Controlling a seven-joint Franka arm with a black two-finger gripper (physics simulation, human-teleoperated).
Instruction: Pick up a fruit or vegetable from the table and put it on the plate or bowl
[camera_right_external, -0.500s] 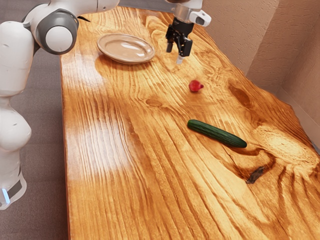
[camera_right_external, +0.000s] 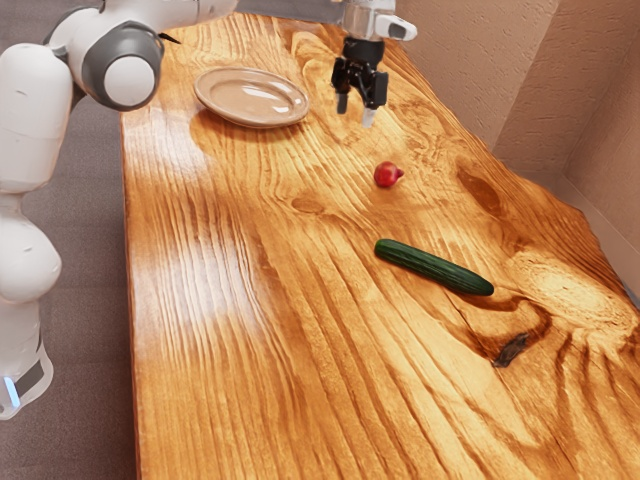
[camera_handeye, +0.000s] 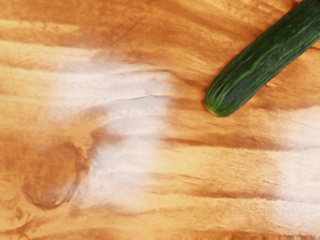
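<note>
Exterior view, red fruit (camera_right_external: 388, 175) lying apart from empty, spread fingers (camera_right_external: 368, 113)

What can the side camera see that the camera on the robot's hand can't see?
The exterior view adds the plate, the small red fruit, the white arm and its end effector. The end effector is open, holds nothing, and hangs over the table just to the exterior view's right of the plate.

The wrist view adds a close look at the cucumber: its rounded tip and the fine ridges on its skin.

Both share the cucumber and the wooden table it lies on.
</note>
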